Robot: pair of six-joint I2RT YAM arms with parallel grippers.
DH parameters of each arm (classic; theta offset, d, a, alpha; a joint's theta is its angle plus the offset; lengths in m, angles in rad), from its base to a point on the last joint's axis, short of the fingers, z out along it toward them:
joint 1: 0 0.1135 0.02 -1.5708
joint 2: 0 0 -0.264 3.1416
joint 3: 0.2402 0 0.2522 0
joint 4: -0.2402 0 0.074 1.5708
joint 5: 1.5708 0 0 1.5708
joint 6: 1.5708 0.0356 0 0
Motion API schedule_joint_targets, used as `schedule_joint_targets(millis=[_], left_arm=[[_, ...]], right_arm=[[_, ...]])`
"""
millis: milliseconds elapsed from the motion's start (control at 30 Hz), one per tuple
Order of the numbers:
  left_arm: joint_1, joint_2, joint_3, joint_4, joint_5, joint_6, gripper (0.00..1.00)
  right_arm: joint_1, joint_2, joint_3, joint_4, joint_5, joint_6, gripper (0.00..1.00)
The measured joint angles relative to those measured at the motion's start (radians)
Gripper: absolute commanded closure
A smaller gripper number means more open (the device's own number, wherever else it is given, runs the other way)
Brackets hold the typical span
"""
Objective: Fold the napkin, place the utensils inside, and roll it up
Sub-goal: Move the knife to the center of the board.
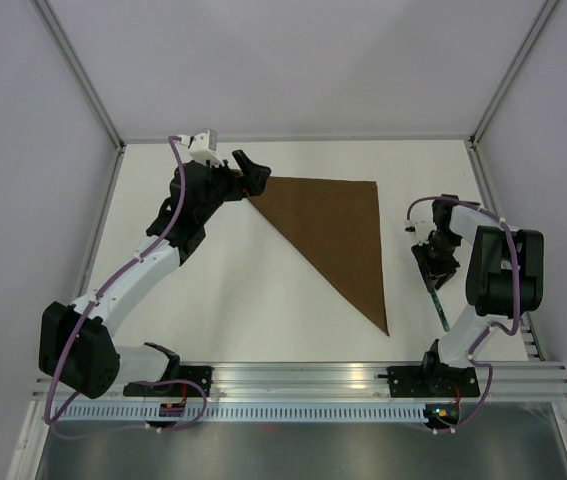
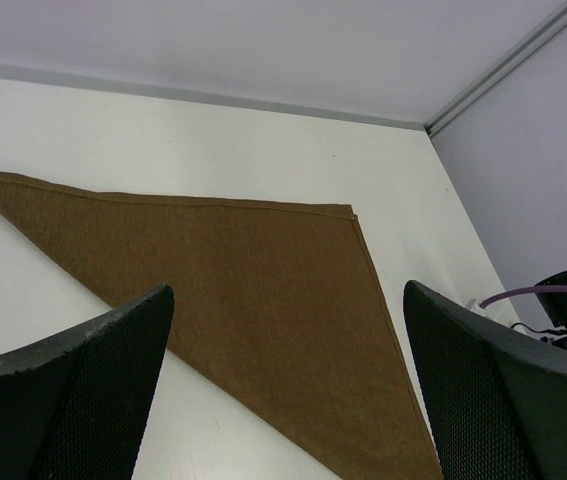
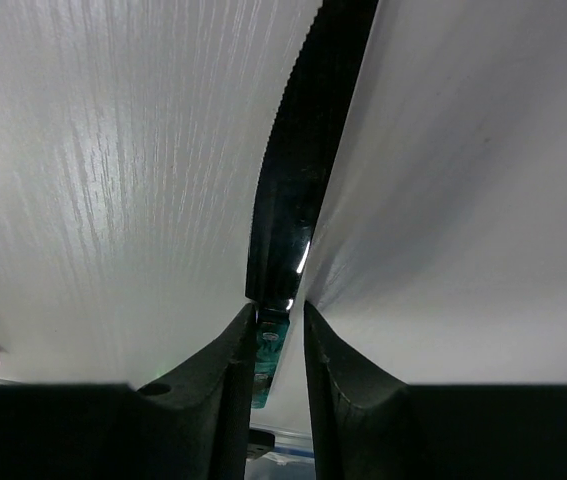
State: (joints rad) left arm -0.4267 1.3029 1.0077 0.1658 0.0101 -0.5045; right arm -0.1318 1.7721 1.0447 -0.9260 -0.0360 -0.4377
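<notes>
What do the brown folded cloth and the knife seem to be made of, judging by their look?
Brown triangular folded napkin: woven cloth, perhaps cotton, matte; fine weave and hemmed edge show. Slim table knife: blade looks like polished metal, mirror-like with a serrated edge; its teal handle seems glossy, perhaps plastic.
</notes>
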Motion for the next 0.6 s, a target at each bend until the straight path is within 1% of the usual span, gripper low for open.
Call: schedule_joint_targets(millis=[167, 333, 467, 600], left_arm=[[0.000, 0.001, 0.000, 0.000, 0.000, 0.000, 0.00], [0.000, 0.008, 0.001, 0.000, 0.001, 0.000, 0.00], [0.002, 0.013, 0.001, 0.000, 0.002, 0.000, 0.00], [0.006, 0.013, 0.003, 0.000, 0.007, 0.000, 0.00]], right_arm=[[0.000, 0.020, 0.021, -0.015, -0.002, 0.010, 0.76], [0.001, 0.053, 0.058, -0.037, -0.019, 0.032, 0.80], [0.003, 0.088, 0.107, -0.047, -0.041, 0.057, 0.81], [0.005, 0.141, 0.190, -0.046, -0.063, 0.084, 0.82]])
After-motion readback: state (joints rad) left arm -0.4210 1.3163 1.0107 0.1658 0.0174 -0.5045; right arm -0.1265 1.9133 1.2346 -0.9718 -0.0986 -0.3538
